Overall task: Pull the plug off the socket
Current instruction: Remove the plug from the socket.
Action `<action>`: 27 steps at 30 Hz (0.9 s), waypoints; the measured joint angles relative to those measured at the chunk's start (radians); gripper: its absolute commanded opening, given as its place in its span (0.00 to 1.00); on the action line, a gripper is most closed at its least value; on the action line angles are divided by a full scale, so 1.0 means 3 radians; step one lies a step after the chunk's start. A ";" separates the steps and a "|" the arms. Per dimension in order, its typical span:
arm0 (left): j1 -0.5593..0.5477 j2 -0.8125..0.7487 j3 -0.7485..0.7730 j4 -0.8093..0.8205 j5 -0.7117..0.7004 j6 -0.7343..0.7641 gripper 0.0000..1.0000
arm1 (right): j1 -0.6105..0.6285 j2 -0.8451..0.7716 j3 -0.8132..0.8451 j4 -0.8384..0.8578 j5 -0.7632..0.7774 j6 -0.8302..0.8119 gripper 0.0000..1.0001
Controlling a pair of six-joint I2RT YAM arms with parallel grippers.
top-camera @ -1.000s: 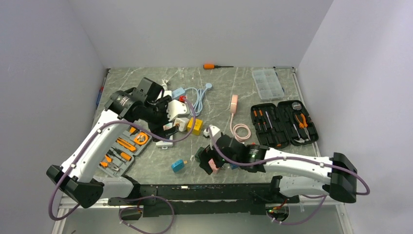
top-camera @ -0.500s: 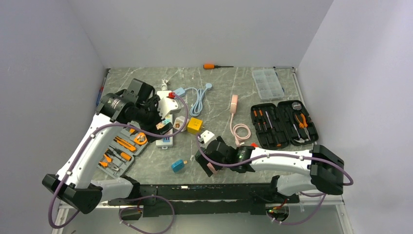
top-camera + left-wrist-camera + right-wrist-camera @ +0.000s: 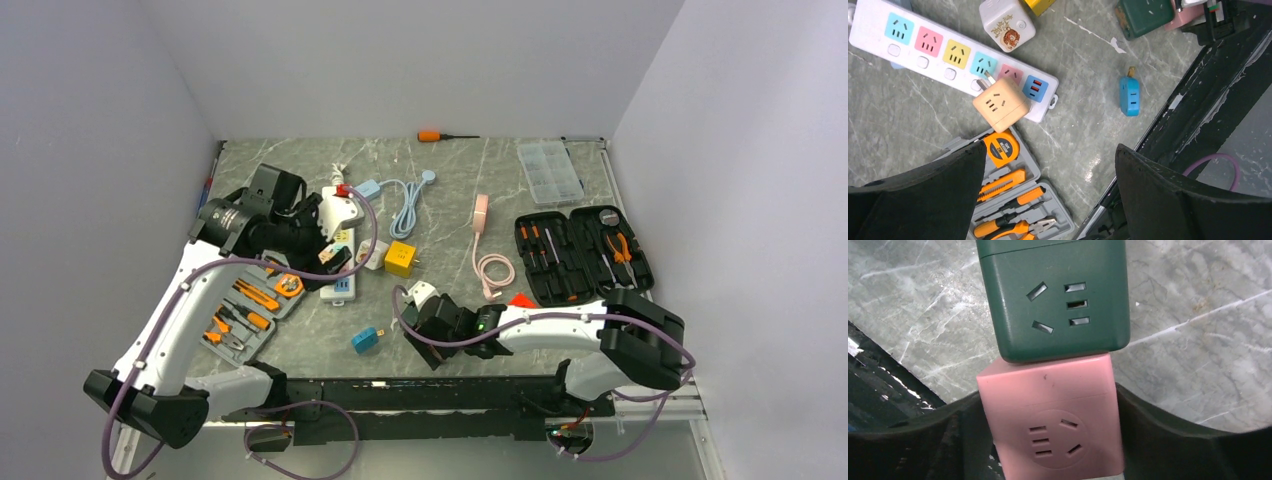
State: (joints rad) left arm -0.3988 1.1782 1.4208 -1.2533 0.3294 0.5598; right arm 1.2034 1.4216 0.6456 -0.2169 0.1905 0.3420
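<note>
The long white power strip (image 3: 955,55) with pastel outlets is lying on the grey marble table (image 3: 908,115), at the left side of it in the top view (image 3: 340,288). The peach cube plug (image 3: 1000,104) is sitting tilted on the strip, over the outlets next to the blue USB end. Two metal pins are showing at its upper corner, beside the teal outlet. I cannot tell if any other pins are inside the socket.

The left gripper (image 3: 1050,150) is hanging above this place with its two black fingers (image 3: 923,195) spread wide, and nothing is between them. The plug is lying beyond the fingertips, not touching them. Below the strip, a grey tool case (image 3: 1013,200) with orange tools is standing open, and a small blue adaptor (image 3: 1129,96) is lying apart on the right.

The right gripper (image 3: 1048,400) is low at the near edge of the table (image 3: 425,335), well apart from the strip. Its fingers are closing on both sides of a pink plastic cube adaptor (image 3: 1053,430). A dark green cube adaptor (image 3: 1058,300) is touching the far face of the pink one.
</note>
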 measured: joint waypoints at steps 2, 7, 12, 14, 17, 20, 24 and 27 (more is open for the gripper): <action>0.0014 -0.0057 -0.0056 0.0056 0.0072 0.0003 0.99 | 0.0000 0.0000 0.0000 0.0028 -0.0005 -0.0004 0.61; 0.0019 -0.0140 -0.0243 0.0125 0.0251 0.0005 0.99 | 0.0000 -0.0118 -0.0013 0.0019 0.0001 -0.0083 0.41; 0.0023 -0.0094 -0.0370 0.0100 0.0533 0.0121 0.99 | 0.0003 -0.0582 -0.0090 0.0031 -0.0017 -0.0292 0.28; 0.0025 -0.0104 -0.0453 0.0084 0.0701 0.0234 0.99 | 0.0003 -0.0802 -0.0132 0.0061 -0.0041 -0.0403 0.20; 0.0025 -0.0200 -0.0642 0.0103 0.1011 0.0421 0.99 | 0.0003 -0.1132 -0.0193 0.0149 -0.0083 -0.0626 0.08; 0.0025 -0.0348 -0.0791 0.0106 0.1297 0.0576 0.99 | 0.0003 -0.1320 -0.0195 0.0206 -0.0140 -0.0844 0.01; 0.0025 -0.0399 -0.0816 0.0103 0.1675 0.0843 0.99 | 0.0009 -0.1330 -0.0088 0.0136 -0.0272 -0.1102 0.00; 0.0025 -0.0399 -0.0893 0.0122 0.1914 0.1072 0.99 | 0.0039 -0.1233 0.0100 0.0061 -0.0354 -0.1227 0.00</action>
State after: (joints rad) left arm -0.3912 1.0584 1.1530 -1.2167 0.9035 0.8814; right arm 1.2152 1.0515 0.6758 -0.1986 0.0845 -0.0261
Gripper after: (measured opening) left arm 0.994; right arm 0.635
